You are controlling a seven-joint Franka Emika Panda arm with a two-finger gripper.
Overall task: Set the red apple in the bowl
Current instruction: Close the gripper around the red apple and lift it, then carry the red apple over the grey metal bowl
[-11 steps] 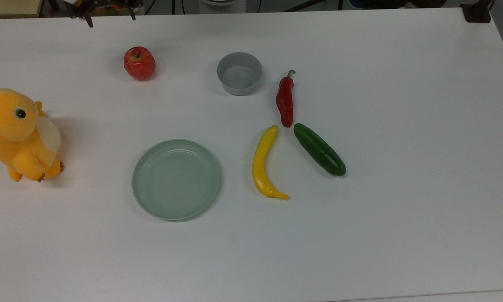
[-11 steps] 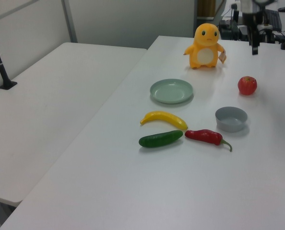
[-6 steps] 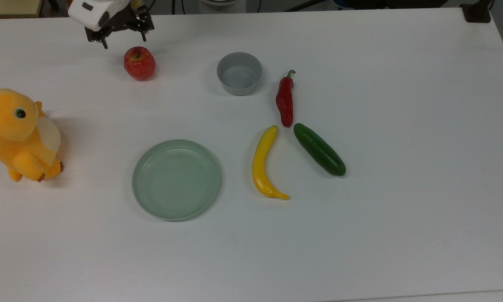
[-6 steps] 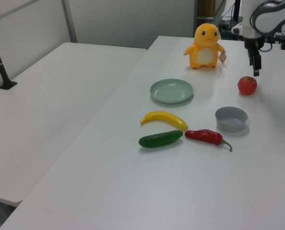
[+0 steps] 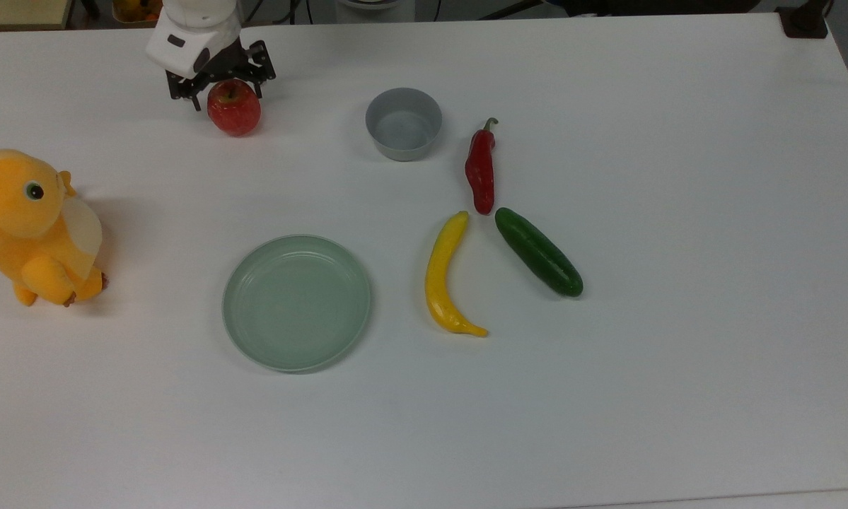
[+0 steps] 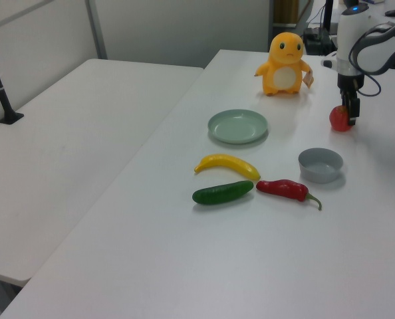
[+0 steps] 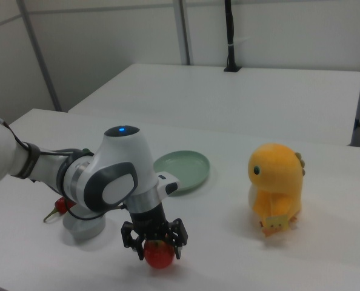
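1. My gripper [image 5: 227, 92] sits over the red apple [image 5: 234, 112] at the far end of the white table [image 5: 607, 389], fingers spread to either side of the fruit and not yet pressing on it, as the right view shows.

2. The apple rests on the tabletop, well apart from the bowl [image 5: 403, 124], which stands empty to the apple's right in the top view.

3. I judge the step in hand to be the grasp: the reach looks complete, the pinch not made.

4. Next, I need to settle a little lower, close evenly on the round, glossy skin, then lift clear before carrying it across.

5. The bowl is barely wider than the apple, so the drop calls for centring; the red chili pepper [image 5: 480, 170] lies just beyond the bowl.
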